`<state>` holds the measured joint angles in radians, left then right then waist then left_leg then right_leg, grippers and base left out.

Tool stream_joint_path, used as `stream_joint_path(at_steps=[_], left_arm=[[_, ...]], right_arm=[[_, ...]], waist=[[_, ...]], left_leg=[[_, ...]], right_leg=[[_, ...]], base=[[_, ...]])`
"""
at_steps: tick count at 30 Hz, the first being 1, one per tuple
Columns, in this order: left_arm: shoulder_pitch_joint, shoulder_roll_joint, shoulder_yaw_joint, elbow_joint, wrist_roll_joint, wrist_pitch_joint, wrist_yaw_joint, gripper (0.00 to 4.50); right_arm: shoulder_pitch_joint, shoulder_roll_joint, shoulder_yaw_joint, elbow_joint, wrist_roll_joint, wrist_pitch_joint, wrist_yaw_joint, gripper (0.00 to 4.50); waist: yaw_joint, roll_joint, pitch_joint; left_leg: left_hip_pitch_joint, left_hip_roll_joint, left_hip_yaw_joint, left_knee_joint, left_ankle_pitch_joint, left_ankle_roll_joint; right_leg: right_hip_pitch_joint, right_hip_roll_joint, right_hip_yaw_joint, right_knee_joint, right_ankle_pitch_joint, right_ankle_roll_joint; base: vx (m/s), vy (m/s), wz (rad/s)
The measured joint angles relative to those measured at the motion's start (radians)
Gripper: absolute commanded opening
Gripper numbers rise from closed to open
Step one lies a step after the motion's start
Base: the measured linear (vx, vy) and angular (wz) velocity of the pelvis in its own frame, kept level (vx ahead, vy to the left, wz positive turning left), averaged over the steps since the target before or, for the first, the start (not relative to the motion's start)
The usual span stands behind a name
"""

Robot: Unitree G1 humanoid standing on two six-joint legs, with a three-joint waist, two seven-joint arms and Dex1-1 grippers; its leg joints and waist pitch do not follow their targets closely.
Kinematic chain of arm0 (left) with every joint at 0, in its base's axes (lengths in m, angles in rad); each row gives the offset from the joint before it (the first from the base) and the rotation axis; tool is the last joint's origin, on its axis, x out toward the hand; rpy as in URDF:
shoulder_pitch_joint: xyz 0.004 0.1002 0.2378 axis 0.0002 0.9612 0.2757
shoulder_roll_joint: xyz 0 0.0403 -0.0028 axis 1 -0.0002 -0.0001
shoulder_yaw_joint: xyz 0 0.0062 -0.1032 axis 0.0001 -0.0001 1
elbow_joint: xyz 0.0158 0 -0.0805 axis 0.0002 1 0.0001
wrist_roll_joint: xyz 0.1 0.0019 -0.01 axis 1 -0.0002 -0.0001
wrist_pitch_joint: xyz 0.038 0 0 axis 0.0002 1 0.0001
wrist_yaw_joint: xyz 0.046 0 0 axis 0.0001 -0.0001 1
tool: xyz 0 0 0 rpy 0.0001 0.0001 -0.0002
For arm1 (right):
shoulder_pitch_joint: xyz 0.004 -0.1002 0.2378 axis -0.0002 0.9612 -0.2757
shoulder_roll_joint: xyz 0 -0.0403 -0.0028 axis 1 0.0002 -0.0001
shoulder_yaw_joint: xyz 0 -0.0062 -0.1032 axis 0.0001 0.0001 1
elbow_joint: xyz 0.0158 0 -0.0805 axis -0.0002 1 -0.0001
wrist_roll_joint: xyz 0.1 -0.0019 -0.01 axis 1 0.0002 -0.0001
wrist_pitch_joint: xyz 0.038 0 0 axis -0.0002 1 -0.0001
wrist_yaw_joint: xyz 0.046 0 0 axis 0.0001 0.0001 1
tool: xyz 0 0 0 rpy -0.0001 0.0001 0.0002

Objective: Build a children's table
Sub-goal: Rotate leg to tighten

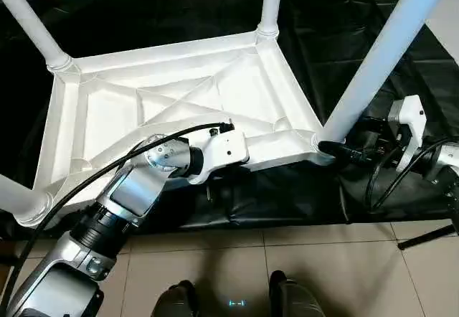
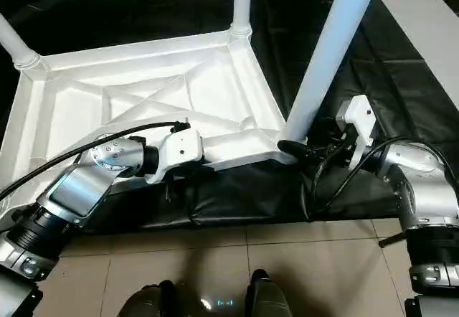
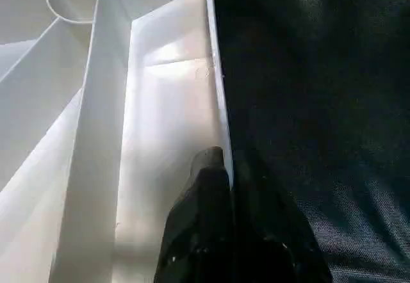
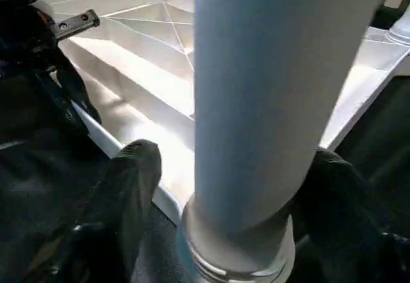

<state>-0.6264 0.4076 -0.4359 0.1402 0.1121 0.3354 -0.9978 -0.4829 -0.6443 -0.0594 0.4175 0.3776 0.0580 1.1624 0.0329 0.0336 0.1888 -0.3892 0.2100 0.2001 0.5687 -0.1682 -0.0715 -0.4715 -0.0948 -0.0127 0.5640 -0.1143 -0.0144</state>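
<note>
The left gripper (image 3: 221, 187) pinches the near rim of the tabletop (image 1: 179, 95); the right gripper (image 4: 230, 193) stands open around the base of the near right leg (image 1: 380, 59). The children's table lies upside down on the black-draped work table (image 1: 287, 202), legs up. White, X-ribbed plastic looks light, stiff and slick; rims and leg bases seem the best holds.

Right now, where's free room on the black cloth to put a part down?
The black cloth is bare along the tabletop's near rim, between the left gripper and right gripper, and also past the right leg. It is crowded at that leg's socket.
</note>
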Motion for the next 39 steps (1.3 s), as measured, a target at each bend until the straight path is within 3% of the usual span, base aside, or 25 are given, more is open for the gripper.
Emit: stream_joint_path(at_steps=[16, 22, 25, 28, 32, 36, 39], left_arm=[[0.007, 0.005, 0.000, -0.010, -0.001, 0.000, -0.003, 0.00], [0.009, 0.006, 0.002, -0.010, -0.001, -0.001, -0.003, 0.00], [0.009, 0.002, 0.017, 0.004, 0.003, 0.001, 0.016, 0.00], [-0.006, -0.027, 0.027, 0.040, 0.025, 0.011, 0.062, 0.00], [-0.047, -0.098, 0.029, 0.107, 0.065, 0.043, 0.158, 0.00], [-0.068, -0.116, 0.030, 0.144, 0.080, 0.047, 0.199, 0.00], [-0.080, -0.123, 0.032, 0.167, 0.083, 0.047, 0.209, 0.00]], right_arm=[[-0.002, 0.009, -0.012, 0.025, -0.001, -0.019, -0.008, 1.99], [-0.002, 0.014, -0.013, 0.028, -0.003, -0.026, -0.012, 1.90], [-0.014, 0.080, -0.013, 0.042, -0.036, -0.051, -0.122, 1.89], [-0.030, 0.177, -0.014, 0.062, -0.079, -0.070, -0.319, 1.89], [-0.101, 0.387, -0.019, 0.119, -0.162, -0.092, -0.783, 1.88], [-0.161, 0.491, -0.019, 0.213, -0.212, -0.168, -0.999, 1.88], [-0.206, 0.516, -0.019, 0.285, -0.228, -0.197, -1.053, 1.88]], waist=[[0.001, 0.000, 0.000], [0.000, 0.000, 0.000], [-0.008, -0.005, -0.001], [-0.027, -0.010, -0.002], [-0.055, -0.014, -0.004], [-0.060, -0.014, -0.003], [-0.062, -0.015, -0.003]], left_leg=[[0.000, 0.000, 0.000, 0.000, 0.000, 0.000], [0.000, 0.000, 0.000, -0.001, 0.000, 0.000], [0.002, 0.000, 0.000, 0.000, 0.000, 0.000], [0.004, 0.000, 0.000, 0.001, 0.000, -0.001], [0.005, -0.002, -0.003, 0.001, -0.001, -0.009], [0.006, -0.002, -0.004, 0.001, -0.001, -0.009], [0.005, -0.002, -0.006, 0.001, -0.002, -0.009]], right_leg=[[0.000, 0.000, 0.000, 0.000, 0.000, 0.000], [0.000, 0.000, 0.000, 0.000, 0.000, 0.000], [0.000, 0.000, 0.001, 0.000, 0.000, 0.000], [0.001, 0.000, 0.001, 0.000, 0.000, 0.000], [0.001, 0.000, 0.000, -0.005, -0.004, 0.007], [0.000, 0.000, -0.001, -0.007, -0.005, 0.008], [0.000, 0.000, -0.002, -0.010, -0.005, 0.008]], base=[[0.000, 0.000, 0.00], [0.000, 0.000, 0.00], [0.000, 0.000, 0.00], [0.000, 0.000, 0.00], [0.000, 0.000, 0.00], [0.000, 0.000, 0.00], [0.000, 0.000, 0.00]])
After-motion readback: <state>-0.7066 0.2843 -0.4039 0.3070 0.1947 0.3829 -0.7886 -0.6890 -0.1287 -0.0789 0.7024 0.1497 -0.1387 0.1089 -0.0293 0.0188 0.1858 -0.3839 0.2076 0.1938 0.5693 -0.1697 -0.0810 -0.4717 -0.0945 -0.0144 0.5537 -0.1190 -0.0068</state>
